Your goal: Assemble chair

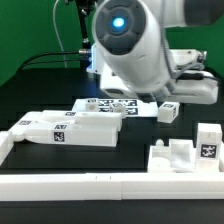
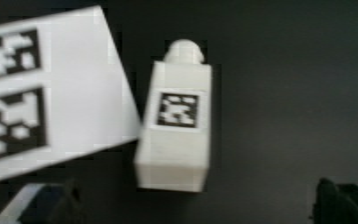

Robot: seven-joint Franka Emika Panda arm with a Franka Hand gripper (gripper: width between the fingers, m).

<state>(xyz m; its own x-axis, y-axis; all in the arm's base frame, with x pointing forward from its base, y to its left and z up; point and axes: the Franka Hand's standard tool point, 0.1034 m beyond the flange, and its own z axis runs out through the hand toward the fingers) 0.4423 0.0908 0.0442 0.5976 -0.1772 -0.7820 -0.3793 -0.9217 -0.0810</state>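
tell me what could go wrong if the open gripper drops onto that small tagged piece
1. The small piece lies close beside the marker board; one finger might catch the board's edge.
2. The gripper sits over the piece's end, not its middle, so a pinch might swivel it.

Chair bar (image 2: 176, 120) of smooth, matt white plastic with a printed tag, on a dull black counter (image 2: 282, 60) — the arm (image 1: 135, 50) has a glossy white casing.

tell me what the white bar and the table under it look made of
Bar: looks like moulded white plastic, smooth and matt, with straight edges and soft shading; its tag seems a printed sticker.
Table: black and matt, no glare; cloth or board, cannot tell.
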